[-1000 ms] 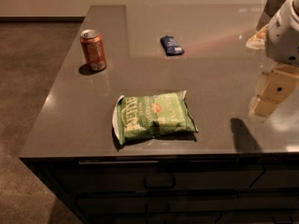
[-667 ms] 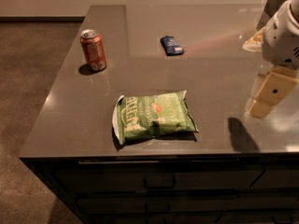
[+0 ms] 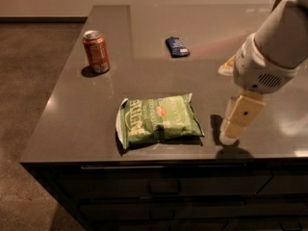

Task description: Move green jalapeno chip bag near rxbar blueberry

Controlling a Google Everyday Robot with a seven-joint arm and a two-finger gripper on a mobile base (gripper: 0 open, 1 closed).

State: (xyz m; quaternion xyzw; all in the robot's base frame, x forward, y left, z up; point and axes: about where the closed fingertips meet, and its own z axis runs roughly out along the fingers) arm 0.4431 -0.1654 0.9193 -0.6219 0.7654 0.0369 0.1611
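Observation:
The green jalapeno chip bag (image 3: 158,120) lies flat near the front edge of the dark counter (image 3: 72,124), its white edge to the left. The rxbar blueberry (image 3: 177,46), a small dark-blue wrapper, lies farther back, a little right of the bag. My gripper (image 3: 229,137) hangs from the white arm (image 3: 272,52) on the right. It points down, close to the counter top, just right of the bag and apart from it. It holds nothing that I can see.
An orange soda can (image 3: 96,51) stands upright at the back left of the counter. The counter's front edge runs just below the bag, with drawers (image 3: 163,186) under it. The floor lies to the left.
My gripper has moved left and down, from the right edge of the view to just right of the chip bag. The bag, the bar and the can have not moved.

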